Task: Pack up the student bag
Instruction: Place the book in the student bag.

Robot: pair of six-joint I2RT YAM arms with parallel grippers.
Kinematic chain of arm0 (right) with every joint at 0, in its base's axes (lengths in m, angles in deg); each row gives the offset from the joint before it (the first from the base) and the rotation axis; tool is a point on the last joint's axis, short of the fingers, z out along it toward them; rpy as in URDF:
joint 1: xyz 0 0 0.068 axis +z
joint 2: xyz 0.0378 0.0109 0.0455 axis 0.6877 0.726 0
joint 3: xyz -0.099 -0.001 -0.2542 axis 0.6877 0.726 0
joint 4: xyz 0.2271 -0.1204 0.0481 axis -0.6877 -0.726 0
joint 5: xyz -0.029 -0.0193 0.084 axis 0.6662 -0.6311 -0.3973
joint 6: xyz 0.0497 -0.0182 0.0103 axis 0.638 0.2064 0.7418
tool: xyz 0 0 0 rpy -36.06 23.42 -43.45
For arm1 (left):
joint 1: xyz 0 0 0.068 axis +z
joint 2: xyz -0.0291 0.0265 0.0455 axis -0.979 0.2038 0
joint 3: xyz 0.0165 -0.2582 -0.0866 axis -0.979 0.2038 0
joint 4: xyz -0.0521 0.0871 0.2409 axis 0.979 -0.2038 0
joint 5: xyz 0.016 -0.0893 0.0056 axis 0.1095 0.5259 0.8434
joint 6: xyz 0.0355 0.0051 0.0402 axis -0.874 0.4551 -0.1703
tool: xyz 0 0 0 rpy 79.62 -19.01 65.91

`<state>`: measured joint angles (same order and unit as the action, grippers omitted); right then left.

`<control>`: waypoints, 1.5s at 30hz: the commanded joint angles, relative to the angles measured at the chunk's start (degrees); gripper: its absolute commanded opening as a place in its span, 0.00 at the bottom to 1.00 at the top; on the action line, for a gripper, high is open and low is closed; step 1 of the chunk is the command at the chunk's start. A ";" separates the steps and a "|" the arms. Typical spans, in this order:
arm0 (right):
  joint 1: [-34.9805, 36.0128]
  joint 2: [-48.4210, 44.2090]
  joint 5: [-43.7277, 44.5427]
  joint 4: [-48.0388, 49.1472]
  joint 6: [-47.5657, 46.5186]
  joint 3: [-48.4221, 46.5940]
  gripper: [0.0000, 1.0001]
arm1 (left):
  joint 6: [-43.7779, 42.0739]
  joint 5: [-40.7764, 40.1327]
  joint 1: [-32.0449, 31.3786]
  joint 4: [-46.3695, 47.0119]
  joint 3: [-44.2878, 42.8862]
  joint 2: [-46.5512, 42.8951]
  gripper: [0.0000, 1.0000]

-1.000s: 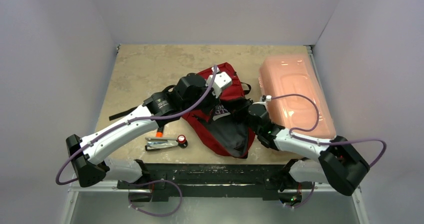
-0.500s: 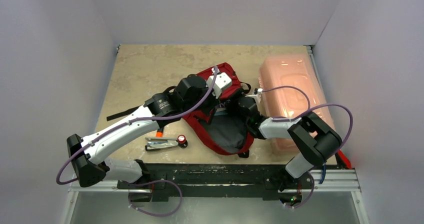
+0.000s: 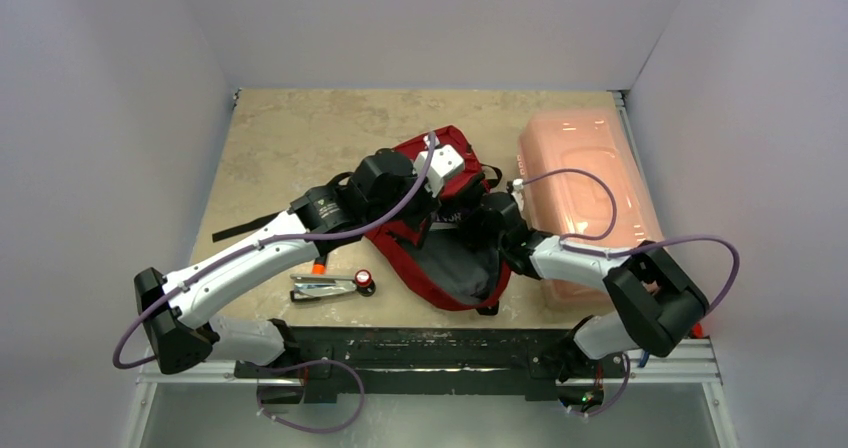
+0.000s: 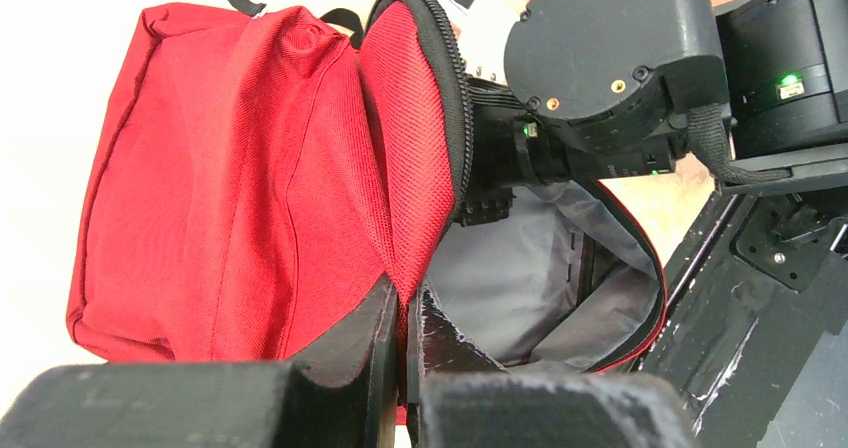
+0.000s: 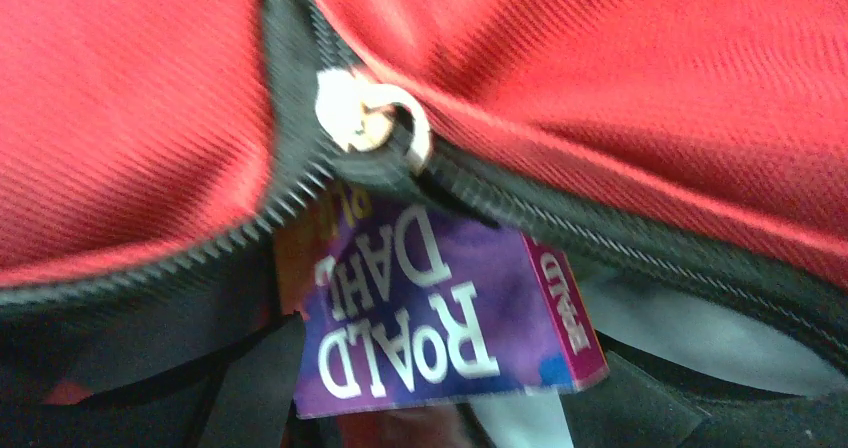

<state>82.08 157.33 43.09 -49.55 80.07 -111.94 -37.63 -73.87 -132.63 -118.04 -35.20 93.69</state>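
The dark red student bag [image 3: 447, 268] lies in the middle of the table, its main zip undone and grey lining [image 4: 520, 268] showing. My left gripper [image 4: 405, 313] is shut on the edge of the bag's red flap and holds the mouth up. My right arm's wrist [image 4: 600, 58] reaches into that mouth from the right. In the right wrist view a purple Roald Dahl book [image 5: 430, 318] lies inside the bag under the zipper pull [image 5: 365, 118]. My right gripper [image 5: 445, 400] is open, one finger on each side of the book's near end.
A pale pink plastic box [image 3: 590, 183] stands right of the bag. On the table left of the bag lie a metal tool [image 3: 322, 286], a small red-capped item [image 3: 365, 280] and an orange piece [image 3: 318, 266]. A black strap [image 3: 235, 231] trails left.
My right gripper has opened around the book inside the bag. The right arm's wrist pushed down into the bag. The left arm has not moved.
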 commanded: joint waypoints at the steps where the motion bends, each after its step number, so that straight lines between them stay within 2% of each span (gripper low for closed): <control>1: 0.30 -2.45 -3.43 -3.52 -1.24 4.14 0.92 | 0.99 1.65 -0.19 3.20 -1.22 -0.10 0.00; 9: 0.48 -6.03 -1.92 1.97 -3.12 8.13 0.72 | 1.32 2.09 -0.19 3.22 -1.23 0.67 0.00; 11: 0.42 -5.69 -1.18 5.65 -4.46 8.19 0.56 | 1.52 2.09 -0.19 2.95 -1.47 1.04 0.00; 13: 0.40 -4.22 -0.47 8.92 -5.29 7.28 0.36 | 1.79 3.01 -0.19 2.66 -1.76 1.13 0.00; 14: 0.39 -3.25 -0.33 10.86 -5.78 6.50 0.30 | 1.84 3.29 -0.19 2.86 -1.57 1.05 0.00; 15: 0.33 -2.06 0.29 12.60 -7.28 5.46 0.26 | 1.93 3.28 -0.21 2.99 -1.37 1.11 0.00; 19: 0.34 3.19 1.99 18.19 -14.79 0.58 0.20 | 3.05 3.97 -0.19 2.44 -1.68 1.57 0.00; 21: 0.36 3.65 3.64 16.78 -18.26 -1.42 0.19 | 3.50 4.29 -0.21 3.44 -0.84 1.61 0.00; 25: 0.40 -0.49 6.32 7.16 -22.14 -1.52 0.21 | 3.40 3.06 -0.20 2.54 -1.05 2.26 0.00; 28: 0.44 -6.47 5.04 -1.68 -24.72 0.64 0.33 | 3.17 0.73 -0.24 2.28 -0.92 2.19 0.00; 32: 0.53 -15.84 -1.60 -14.67 -31.67 2.54 0.49 | 3.61 -0.85 -0.19 2.76 -0.28 2.10 0.00; 34: 1.04 -23.01 -3.52 -21.87 -33.67 3.28 0.56 | 4.23 -1.16 -0.19 2.75 -0.23 2.33 0.00; 38: 1.09 -36.62 -6.40 -34.61 -37.18 3.16 0.64 | 5.14 -1.42 -0.26 3.71 0.49 2.35 0.00; 41: 1.09 -45.68 -5.29 -44.70 -39.20 0.32 0.69 | 5.66 -2.41 -0.19 4.10 0.94 2.51 0.00; 45: 1.09 -52.66 -2.13 -54.22 -39.35 -5.64 0.72 | 7.98 -2.75 -0.19 3.36 1.27 2.64 0.00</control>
<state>82.98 109.31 39.15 -90.45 43.81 -111.02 -32.63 -75.22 -132.66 -117.21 -34.59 96.18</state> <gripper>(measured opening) 0.711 0.022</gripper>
